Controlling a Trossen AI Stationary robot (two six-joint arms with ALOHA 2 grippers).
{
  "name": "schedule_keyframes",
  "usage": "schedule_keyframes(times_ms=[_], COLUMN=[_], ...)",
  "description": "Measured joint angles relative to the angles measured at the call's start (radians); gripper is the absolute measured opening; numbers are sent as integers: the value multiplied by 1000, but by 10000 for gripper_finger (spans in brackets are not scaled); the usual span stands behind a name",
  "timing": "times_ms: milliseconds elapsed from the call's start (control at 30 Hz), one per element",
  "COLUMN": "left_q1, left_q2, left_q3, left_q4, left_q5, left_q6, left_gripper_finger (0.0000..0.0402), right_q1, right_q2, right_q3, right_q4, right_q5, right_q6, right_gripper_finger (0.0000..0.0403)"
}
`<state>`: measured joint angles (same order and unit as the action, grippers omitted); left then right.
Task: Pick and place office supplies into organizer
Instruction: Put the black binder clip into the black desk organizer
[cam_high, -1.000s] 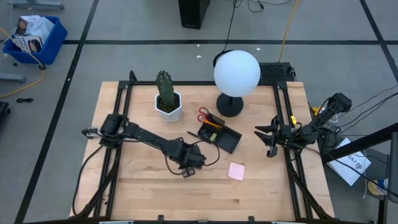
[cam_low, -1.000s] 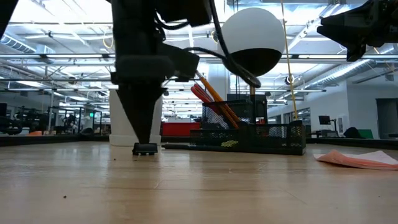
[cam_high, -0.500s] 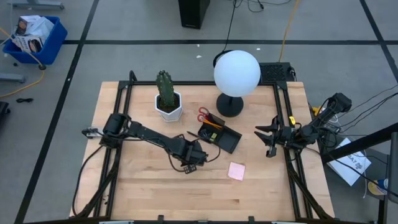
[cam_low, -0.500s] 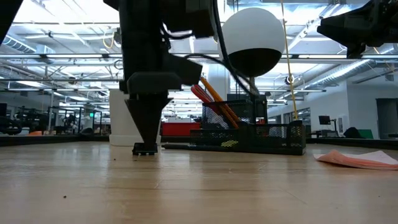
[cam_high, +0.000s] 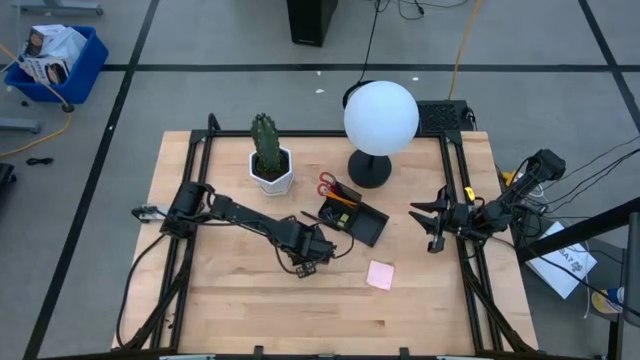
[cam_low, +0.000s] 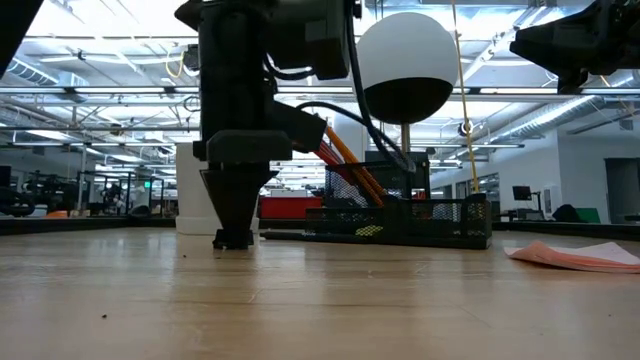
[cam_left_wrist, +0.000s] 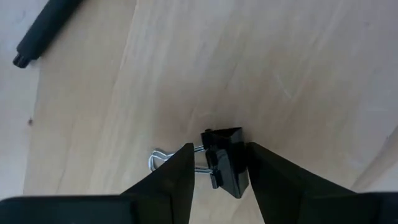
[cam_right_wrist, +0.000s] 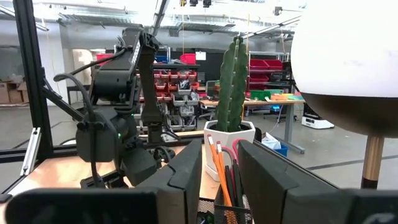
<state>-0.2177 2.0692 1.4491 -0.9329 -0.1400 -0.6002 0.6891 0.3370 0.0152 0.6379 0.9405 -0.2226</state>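
Flanking binder clip (cam_left_wrist: 225, 160), left end effector (cam_left_wrist: 217, 177) beside organizer (cam_high: 353, 217)

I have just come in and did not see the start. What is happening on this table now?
The left gripper is down at the table, its open fingers on either side of a small black binder clip lying on the wood. Nearby stands the black organizer, already holding red scissors and pencils. A pink sticky-note pad lies loose on the table. The right gripper waits above the right edge.
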Motion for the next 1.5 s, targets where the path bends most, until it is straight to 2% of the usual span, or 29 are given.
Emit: schedule_keyframes(times_ms=[167,567,1500], left_q1=[8,11,17], left_q2=[4,3,-64], left_q3=[1,1,-1], left_q4=[0,-2,23], left_q5=[13,-10,-53], left_q6=[14,21,19], left_gripper_finger=[125,17,2], right_q1=[0,0,0], right_q2=[0,0,0], right_q3=[0,0,0], right_q4=[0,0,0], right_q5=[0,0,0], right_q6=[0,0,0], right_gripper_finger=[100,100,100])
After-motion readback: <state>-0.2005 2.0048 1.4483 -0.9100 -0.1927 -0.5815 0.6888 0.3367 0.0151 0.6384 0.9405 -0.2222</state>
